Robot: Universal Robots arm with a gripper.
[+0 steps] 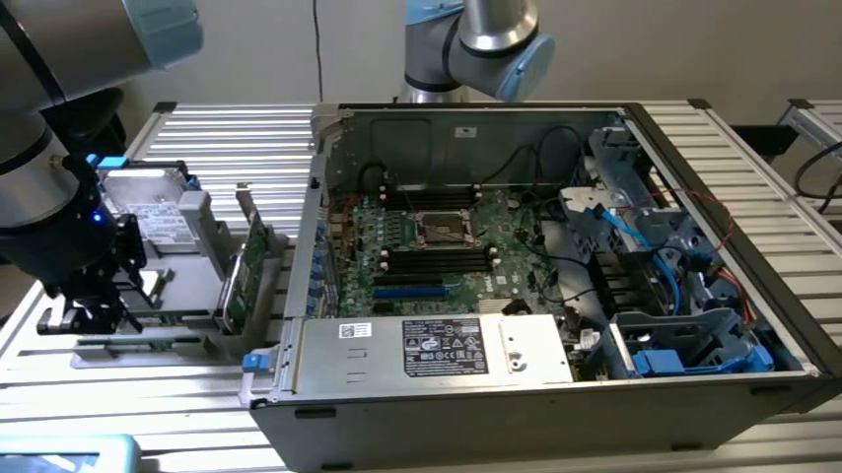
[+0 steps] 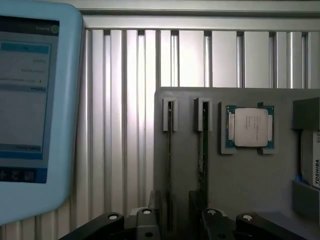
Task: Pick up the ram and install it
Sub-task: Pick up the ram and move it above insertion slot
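Our fingers (image 2: 145,222) are partly open, holding nothing, above the tray (image 2: 240,190). The ram (image 2: 170,165) stands on edge in its slot, right between them. Drift sideways and we reckon a finger strikes the next board (image 2: 202,160), or tips the ram.

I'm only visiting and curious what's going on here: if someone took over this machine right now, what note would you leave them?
Gripper: open, holding nothing, poised over the grey holder beside the computer case.
Ram: standing on edge in a holder slot, near the processor chip.
Done: nothing picked up yet.
Left: pick up the ram and fit it to the motherboard.
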